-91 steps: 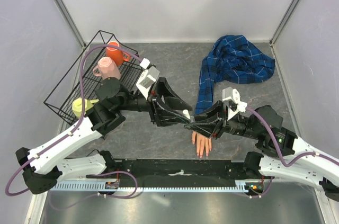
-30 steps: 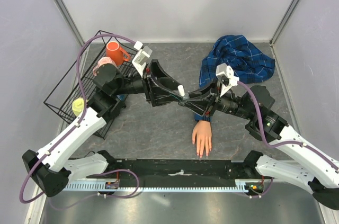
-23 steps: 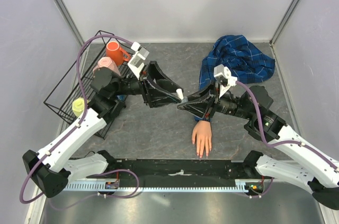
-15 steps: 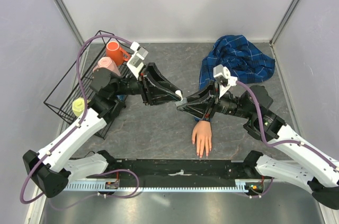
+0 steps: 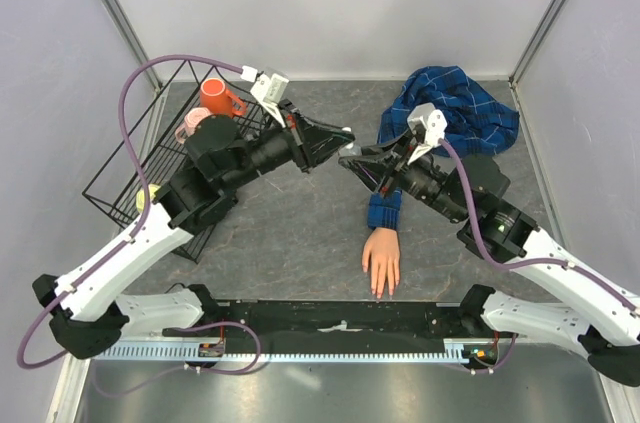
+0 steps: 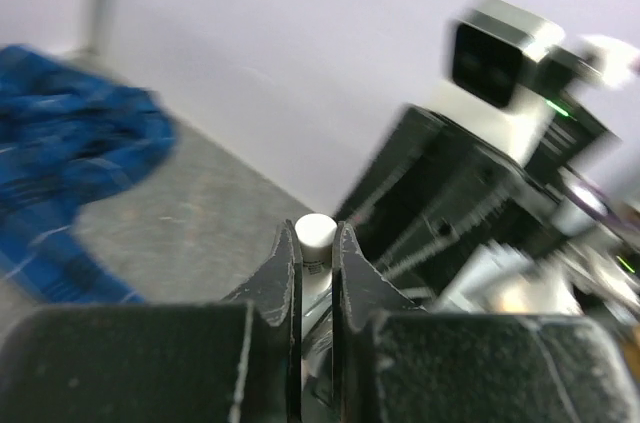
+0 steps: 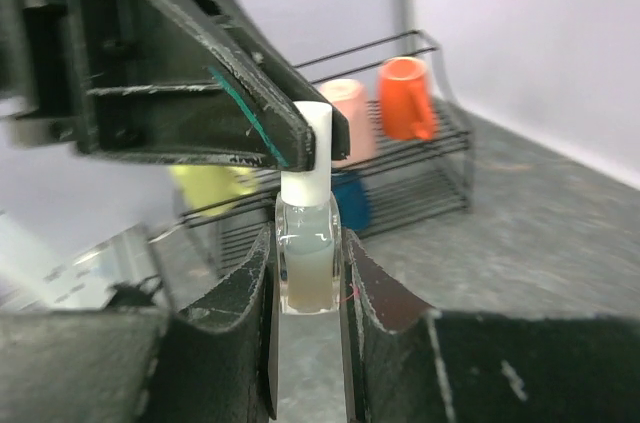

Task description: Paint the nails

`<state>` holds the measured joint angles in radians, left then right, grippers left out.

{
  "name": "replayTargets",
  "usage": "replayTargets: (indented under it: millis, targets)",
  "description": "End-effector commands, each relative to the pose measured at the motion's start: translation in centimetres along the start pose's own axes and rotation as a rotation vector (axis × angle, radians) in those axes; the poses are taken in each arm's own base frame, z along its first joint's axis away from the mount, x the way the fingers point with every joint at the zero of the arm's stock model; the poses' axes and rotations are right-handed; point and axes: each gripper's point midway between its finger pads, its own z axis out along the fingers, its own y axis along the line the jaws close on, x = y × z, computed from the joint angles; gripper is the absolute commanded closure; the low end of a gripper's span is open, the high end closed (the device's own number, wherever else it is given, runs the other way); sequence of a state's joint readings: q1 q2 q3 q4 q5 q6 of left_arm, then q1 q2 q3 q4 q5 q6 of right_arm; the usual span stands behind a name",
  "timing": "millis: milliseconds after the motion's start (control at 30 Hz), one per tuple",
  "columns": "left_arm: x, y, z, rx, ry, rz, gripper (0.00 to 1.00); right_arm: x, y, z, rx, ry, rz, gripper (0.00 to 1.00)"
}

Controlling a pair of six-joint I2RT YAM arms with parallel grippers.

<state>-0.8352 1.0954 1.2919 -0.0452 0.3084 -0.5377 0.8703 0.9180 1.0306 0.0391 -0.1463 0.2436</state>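
Nails point(image 5: 381, 290) tiny at the fingertips of a pale peach mannequin hand point(image 5: 381, 258), too small for any detail; flat on the grey table point(image 5: 300, 233) close to its near edge, fingers toward the arm bases, wrist in a blue plaid sleeve point(image 5: 385, 205) running back to a crumpled heap at the far right; well apart from both grippers. Right gripper point(image 7: 307, 243) raised over the table beyond the hand, closed narrowly on a small clear bottle point(image 7: 308, 268), one finger on each flat side, pale liquid in the lower part. Left gripper point(image 6: 316, 248) meeting it tip to tip from the opposite side, pinched narrowly on the bottle's white cap point(image 6: 316, 231); cap seated on the bottle neck. From the top view, both sets of fingers nearly touching above bare table, bottle itself too hidden to make out. At far left a black wire rack point(image 5: 117, 207) with an orange mug point(image 5: 213, 95), a pink mug point(image 5: 195, 125) and a yellow cup point(image 5: 146, 199); also a blue item point(image 7: 350, 201) in the rack, seen from the right wrist, not identifiable.
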Motion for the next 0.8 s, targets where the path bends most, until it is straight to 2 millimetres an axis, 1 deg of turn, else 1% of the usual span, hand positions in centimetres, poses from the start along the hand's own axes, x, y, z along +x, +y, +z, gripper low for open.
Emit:
replayTargets:
  millis: [0,67,100,233,267,300,333,367,400,433,467,500,533,567,600,633,700,733,767]
  targets:
    - [0.7,2.0,1.4,-0.306,-0.006,0.014,0.98,2.0,-6.5,1.0,0.347,0.066,-0.124,1.00]
    - [0.8,2.3,1.7,-0.336,-0.012,0.009,0.98,1.6,-6.7,0.9,0.362,0.053,-0.125,1.00]
    - [0.6,2.2,1.8,-0.337,-0.021,-0.012,0.98,1.4,-6.6,0.8,0.361,0.050,-0.126,1.00]
    - [0.8,1.9,2.3,-0.324,-0.016,-0.038,0.98,1.2,-6.4,0.5,0.349,0.043,-0.129,1.00]
    - [0.9,1.2,2.4,-0.282,-0.001,-0.020,0.86,1.1,-6.2,0.3,0.340,0.037,-0.130,1.00]
    - [0.7,0.4,2.4,-0.238,-0.001,-0.002,0.76,1.2,-5.7,0.3,0.314,0.038,-0.124,1.00]
    - [0.6,-0.2,2.3,-0.203,-0.003,0.012,0.61,0.9,-5.3,0.1,0.293,0.026,-0.122,1.00]
    - [-0.1,-1.4,1.4,-0.145,-0.019,0.030,0.56,0.9,-4.9,0.1,0.271,0.025,-0.116,1.00]
    - [0.1,-1.4,1.0,-0.134,-0.019,0.042,0.52,0.9,-4.1,0.1,0.230,0.027,-0.114,1.00]
    - [-0.4,-2.2,0.5,-0.098,-0.031,0.053,0.49,0.6,-3.6,-0.2,0.205,0.021,-0.112,1.00]
    - [-1.2,-3.1,-0.5,-0.053,-0.041,0.070,0.47,0.8,-3.2,-0.3,0.180,0.026,-0.114,1.00]
    - [-1.3,-3.3,-1.2,-0.037,-0.045,0.080,0.45,0.9,-2.8,-0.4,0.153,0.026,-0.120,1.00]
    - [-1.8,-3.9,-1.8,-0.007,-0.068,0.097,0.39,0.6,-2.1,-0.7,0.122,0.019,-0.120,1.00]
    - [-1.9,-4.5,-2.3,0.029,-0.072,0.122,0.37,0.8,-1.5,-0.8,0.086,0.024,-0.119,1.00]
    - [-2.3,-4.8,-3.7,0.045,-0.094,0.138,0.36,0.7,-1.0,-1.0,0.059,0.023,-0.116,1.00]
    - [-2.2,-5.3,-4.2,0.082,-0.090,0.151,0.35,0.6,-0.1,-1.3,0.011,0.025,-0.112,1.00]
    - [-2.3,-5.4,-5.2,0.111,-0.082,0.171,0.32,0.6,0.8,-1.6,-0.041,0.031,-0.091,1.00]
    - [-1.5,-6.5,-5.5,0.194,-0.034,0.174,0.19,0.5,2.1,-1.9,-0.114,0.037,-0.083,1.00]
    - [-1.6,-6.2,-5.6,0.203,-0.014,0.159,0.09,0.4,2.5,-2.1,-0.141,0.038,-0.079,1.00]
